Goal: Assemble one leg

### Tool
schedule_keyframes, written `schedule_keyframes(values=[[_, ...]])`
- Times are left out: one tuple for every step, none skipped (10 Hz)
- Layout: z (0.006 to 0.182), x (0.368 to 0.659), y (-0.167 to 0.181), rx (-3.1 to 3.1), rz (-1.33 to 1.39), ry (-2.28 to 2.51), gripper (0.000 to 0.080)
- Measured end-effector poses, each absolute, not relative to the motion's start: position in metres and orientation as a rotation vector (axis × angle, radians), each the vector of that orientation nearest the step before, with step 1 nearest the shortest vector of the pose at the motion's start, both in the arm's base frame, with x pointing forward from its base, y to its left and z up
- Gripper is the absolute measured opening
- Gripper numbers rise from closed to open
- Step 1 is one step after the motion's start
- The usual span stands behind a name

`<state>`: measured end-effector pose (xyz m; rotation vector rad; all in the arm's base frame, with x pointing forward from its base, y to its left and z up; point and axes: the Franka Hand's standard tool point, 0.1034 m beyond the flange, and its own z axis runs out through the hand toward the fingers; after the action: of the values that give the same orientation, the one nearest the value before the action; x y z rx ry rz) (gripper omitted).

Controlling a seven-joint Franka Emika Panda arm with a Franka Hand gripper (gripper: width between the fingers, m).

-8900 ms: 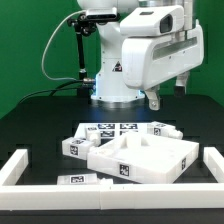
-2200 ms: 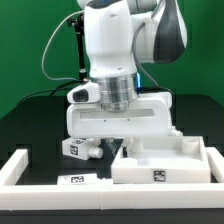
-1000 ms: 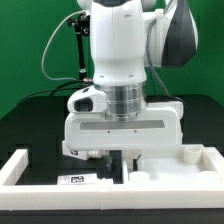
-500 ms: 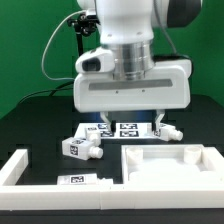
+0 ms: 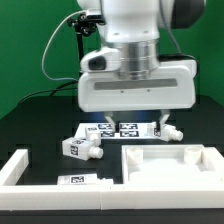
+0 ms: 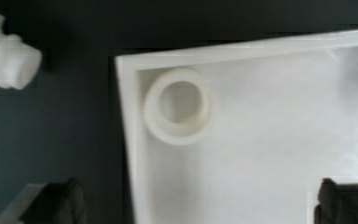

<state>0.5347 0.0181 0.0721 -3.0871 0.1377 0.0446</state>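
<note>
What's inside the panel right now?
Only round sockets at two corners of the panel; nothing loose seen. Its near rim hides some floor in the exterior view.

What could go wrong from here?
The open two-finger gripper hangs empty over the large square white panel, not over the stubby white plastic leg; descending here it may strike the raised rim. That leg lies near the panel's edge, so grasping it could bump the panel.
</note>
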Motion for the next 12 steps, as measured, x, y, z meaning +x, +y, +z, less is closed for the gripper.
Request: schedule_keyframes(values=[[0.072,0.517,0.039,-3.094,0.03,0.066,0.0649],[0.077,0.507,0.054,-3.114,-0.009,-0.055,0.0649],[0.082,0.5,0.069,-3.118,-0.035,-0.136,0.0649],[0.079,0.502,0.062,-3.115,-0.027,-0.103,0.0649],[0.078,0.503,0.059,-3.117,-0.025,-0.095,0.0649],[0.078,0.502,0.06,-3.116,-0.025,-0.099,0.0649],[0.077,0.502,0.06,-3.116,-0.024,-0.098,0.0649],[0.078,0.501,0.061,-3.114,-0.05,-0.15,0.0649],[0.079,0.485,0.065,-3.109,-0.099,-0.217,0.0649],[0.079,0.457,0.073,-3.104,-0.143,-0.272,0.0649],[0.075,0.428,0.081,-3.09,-0.204,-0.399,0.0649],[0.071,0.417,0.084,-3.086,-0.206,-0.438,0.0649]])
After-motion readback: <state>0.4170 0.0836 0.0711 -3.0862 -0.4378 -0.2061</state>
